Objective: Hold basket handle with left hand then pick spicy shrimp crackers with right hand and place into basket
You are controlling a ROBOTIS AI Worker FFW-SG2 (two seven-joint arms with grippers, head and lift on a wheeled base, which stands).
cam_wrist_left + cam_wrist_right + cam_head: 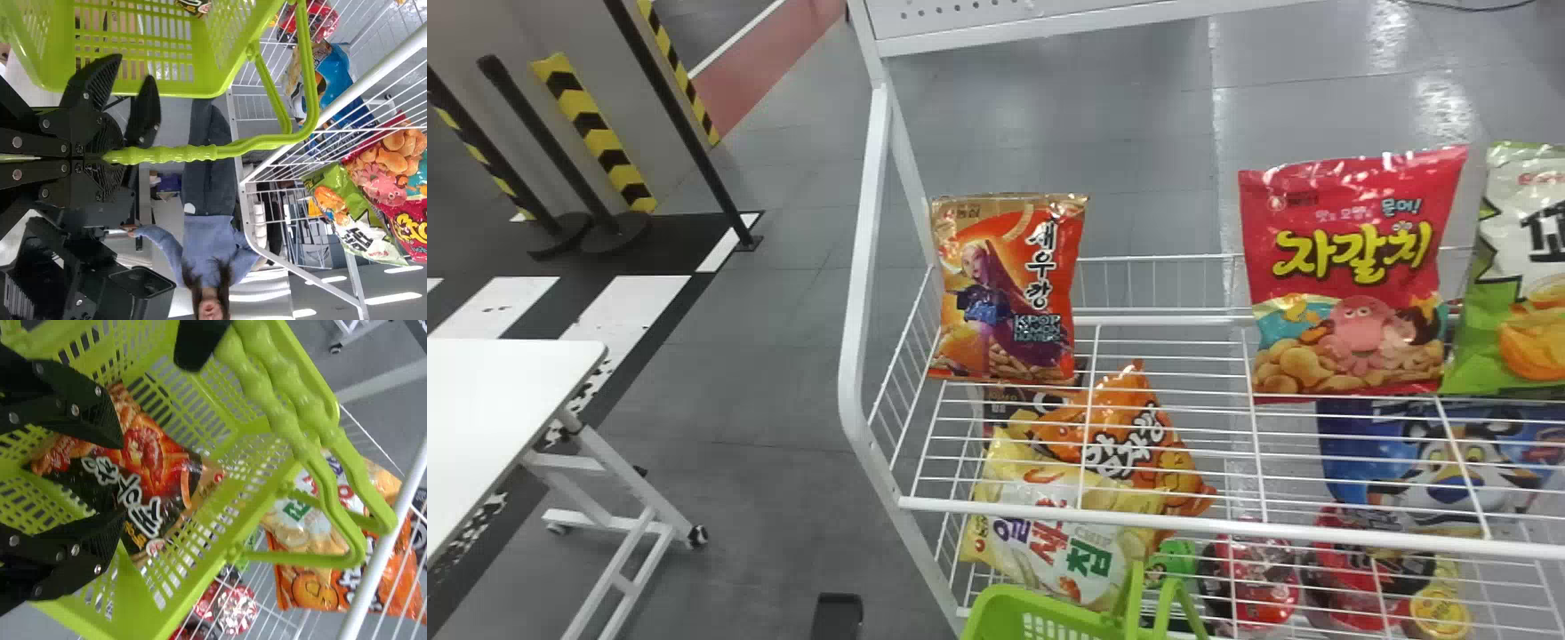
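Left pincer (111,157) is clamped on the basket handle (173,154), right pincer (123,479) is open with fingers apart at the spicy shrimp crackers (150,480), which lie inside the basket (1018,602).

Out past the parted jaws of the right gripper (124,479) stands a white wire rack (862,267), whose upper tier (1227,526) bears an orange-and-gold bag (1005,293), a red bag (1347,258) and a green-and-white bag (1525,293). Lower down, also ahead of those jaws, lie a pale yellow bag (1040,516), an orange bag (1129,418), a blue pack (1352,449) and red packs (1258,587), perhaps cups.
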